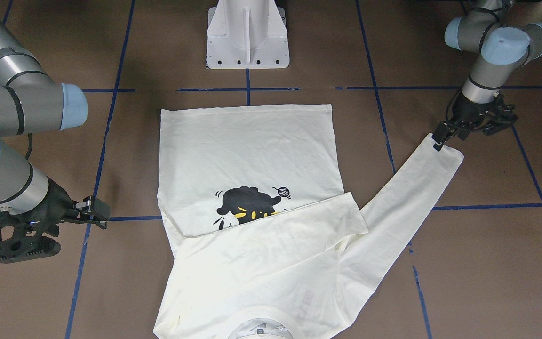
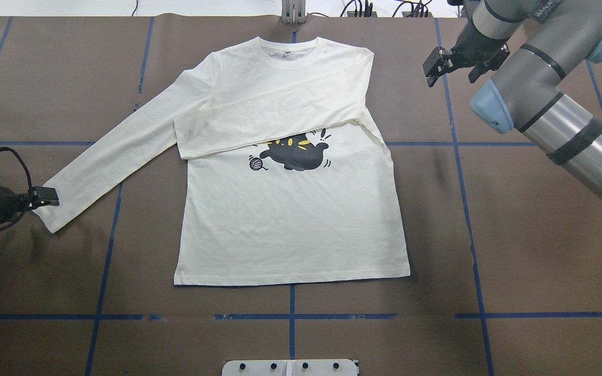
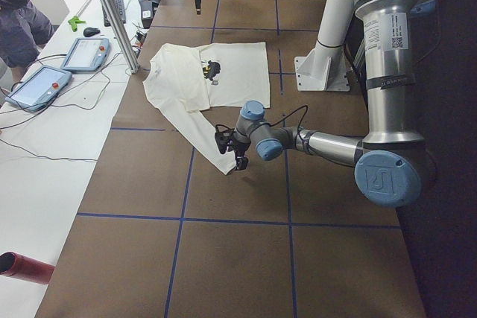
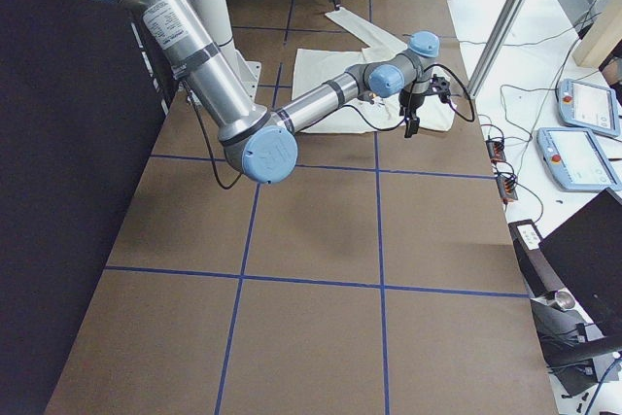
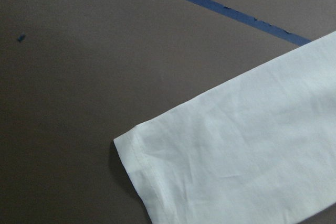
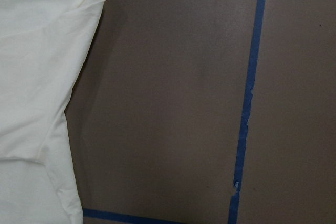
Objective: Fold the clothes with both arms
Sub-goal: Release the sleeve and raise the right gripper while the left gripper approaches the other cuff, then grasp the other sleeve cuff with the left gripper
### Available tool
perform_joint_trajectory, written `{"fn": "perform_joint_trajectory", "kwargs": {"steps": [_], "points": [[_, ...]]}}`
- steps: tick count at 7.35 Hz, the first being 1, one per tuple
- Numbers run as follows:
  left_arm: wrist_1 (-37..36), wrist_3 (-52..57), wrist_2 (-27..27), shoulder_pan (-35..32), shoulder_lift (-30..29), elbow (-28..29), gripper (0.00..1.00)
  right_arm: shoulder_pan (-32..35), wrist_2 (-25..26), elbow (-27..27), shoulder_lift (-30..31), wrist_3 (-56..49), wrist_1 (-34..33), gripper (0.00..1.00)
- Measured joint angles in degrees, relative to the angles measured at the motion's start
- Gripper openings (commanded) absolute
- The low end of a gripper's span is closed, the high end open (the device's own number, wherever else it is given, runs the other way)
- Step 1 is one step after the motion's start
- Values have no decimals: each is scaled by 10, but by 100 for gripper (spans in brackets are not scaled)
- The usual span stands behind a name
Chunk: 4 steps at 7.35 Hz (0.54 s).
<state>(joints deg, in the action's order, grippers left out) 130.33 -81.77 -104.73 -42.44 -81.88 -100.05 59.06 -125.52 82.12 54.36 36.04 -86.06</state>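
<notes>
The cream-white shirt [image 2: 290,219] lies flat on the brown table, print side up, with the black cat print [image 2: 296,151] half covered. One sleeve is folded across the chest [image 2: 259,125]. The other sleeve stretches out to its cuff [image 2: 53,211], which lies flat in the left wrist view [image 5: 220,156]. My left gripper [image 2: 45,198] stands at that cuff's corner [image 1: 446,134] and looks open. My right gripper [image 2: 450,68] is open and empty above bare table beside the shirt's shoulder [image 6: 37,77]; it also shows in the front-facing view [image 1: 93,211].
The white pedestal base [image 1: 247,42] stands at the robot's side of the table. Blue tape lines [image 2: 290,316] grid the brown surface. A side table holds teach pendants [image 3: 41,83] and cables beside a metal pole [image 3: 112,13]. A person [image 3: 19,13] stands there.
</notes>
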Motion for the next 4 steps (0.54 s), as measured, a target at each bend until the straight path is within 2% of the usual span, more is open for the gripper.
{"fn": "perform_joint_trajectory", "kwargs": {"steps": [1, 2, 3, 4], "points": [[0, 0, 0, 0, -3, 7, 99, 0, 0, 1, 1, 0, 0, 100], [1, -1, 0, 1, -5, 13, 94, -1, 1, 1, 1, 0, 0, 100], [1, -1, 0, 2, -6, 16, 76, -1, 2, 1, 2, 1, 1, 100], [1, -2, -1, 4, -8, 18, 54, -1, 2, 1, 2, 1, 1, 100]]}}
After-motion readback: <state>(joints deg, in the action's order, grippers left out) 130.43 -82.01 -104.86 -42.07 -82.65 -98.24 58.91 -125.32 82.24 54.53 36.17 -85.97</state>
